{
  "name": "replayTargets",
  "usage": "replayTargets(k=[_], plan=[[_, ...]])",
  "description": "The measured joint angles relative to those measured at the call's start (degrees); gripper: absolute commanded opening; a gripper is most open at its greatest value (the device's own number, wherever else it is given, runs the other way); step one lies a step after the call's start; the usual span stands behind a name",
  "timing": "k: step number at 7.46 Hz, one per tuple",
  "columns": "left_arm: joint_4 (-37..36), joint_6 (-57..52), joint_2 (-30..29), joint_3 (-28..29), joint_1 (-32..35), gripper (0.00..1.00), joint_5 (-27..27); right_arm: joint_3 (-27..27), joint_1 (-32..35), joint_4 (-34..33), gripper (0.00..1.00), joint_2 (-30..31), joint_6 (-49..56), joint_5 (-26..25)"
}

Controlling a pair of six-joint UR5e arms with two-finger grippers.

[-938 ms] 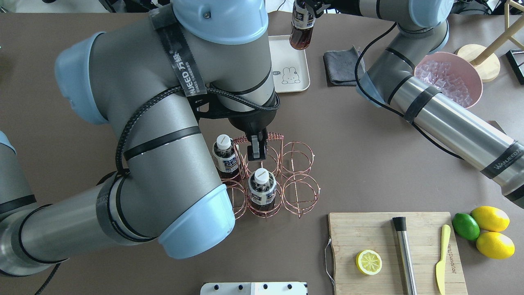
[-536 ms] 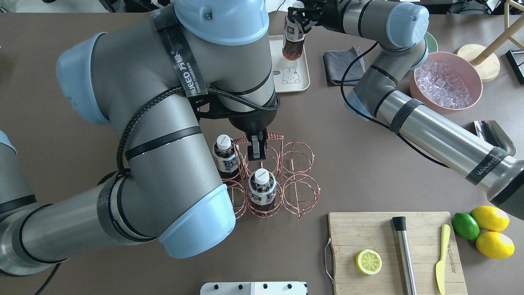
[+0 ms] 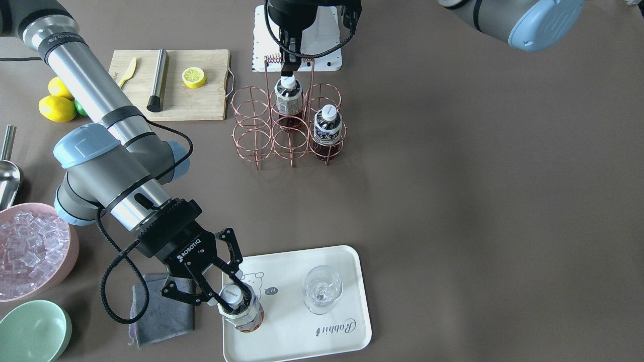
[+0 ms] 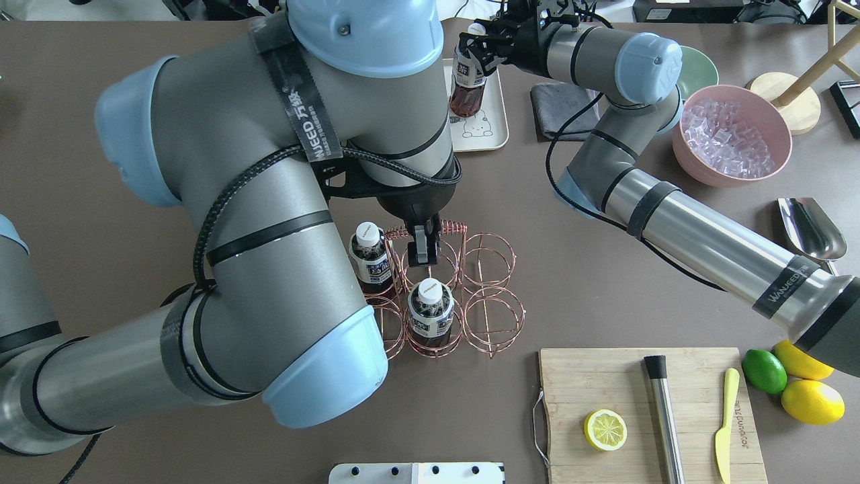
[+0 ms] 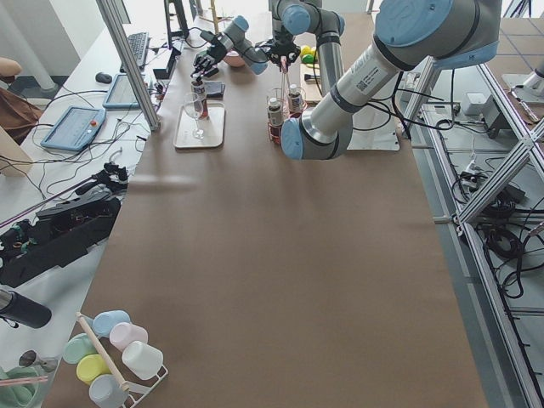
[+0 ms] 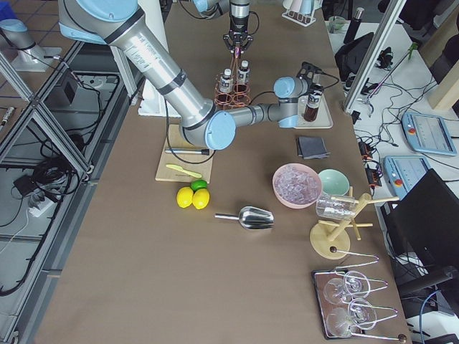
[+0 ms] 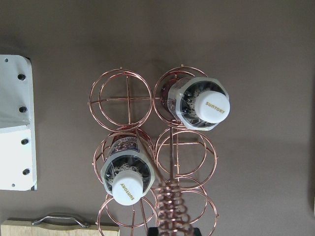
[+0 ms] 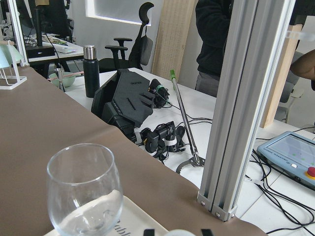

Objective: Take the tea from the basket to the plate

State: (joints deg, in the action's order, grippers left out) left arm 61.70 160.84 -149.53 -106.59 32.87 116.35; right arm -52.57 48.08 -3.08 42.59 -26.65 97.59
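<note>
My right gripper (image 3: 232, 295) is shut on the neck of the tea (image 3: 241, 314), a clear bottle of reddish-brown liquid with a white cap and beige label. It holds the tea tilted, low over the cream plate (image 3: 302, 337) beside the bear drawing; I cannot tell whether the two touch. In the overhead view the tea (image 4: 465, 84) hangs over the plate (image 4: 494, 128). My left gripper (image 4: 422, 250) is shut on the coiled handle of the copper wire basket (image 4: 490, 309), which holds two bottles (image 4: 430, 309).
An empty wine glass (image 3: 322, 289) stands on the plate to the bottle's right. A grey cloth (image 3: 161, 306), a pink bowl of ice (image 3: 30, 251) and a green bowl (image 3: 32, 329) lie near the right arm. A cutting board (image 4: 645, 410) holds a lemon half, muddler and knife.
My right arm has carried the tea leftward in the overhead view and lower over the plate. My left gripper and the basket have not moved.
</note>
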Motion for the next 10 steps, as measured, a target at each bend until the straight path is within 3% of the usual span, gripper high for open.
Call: replayTargets(k=[2, 3, 4, 8, 10], plan=[[0.0, 0.0, 0.0, 0.0, -0.1, 0.00, 0.0, 0.3, -0.7, 1.3, 0.00, 0.2, -0.2, -0.8], [0.0, 0.0, 0.0, -0.1, -0.2, 0.00, 0.0, 0.4, -0.9, 1.5, 0.32, 0.3, -0.2, -0.9], [0.0, 0.0, 0.0, -0.1, -0.2, 0.00, 0.0, 0.4, -0.9, 1.5, 0.99, 0.4, -0.2, -0.9], [-0.5, -0.1, -0.3, -0.8, 2.3, 0.00, 0.5, -0.2, -0.8, 1.5, 1.00, 0.4, -0.3, -0.7], [-1.5, -2.2, -0.2, -1.7, 6.8, 0.00, 4.0, -0.4, -0.6, 1.5, 1.00, 0.4, -0.3, -0.5]])
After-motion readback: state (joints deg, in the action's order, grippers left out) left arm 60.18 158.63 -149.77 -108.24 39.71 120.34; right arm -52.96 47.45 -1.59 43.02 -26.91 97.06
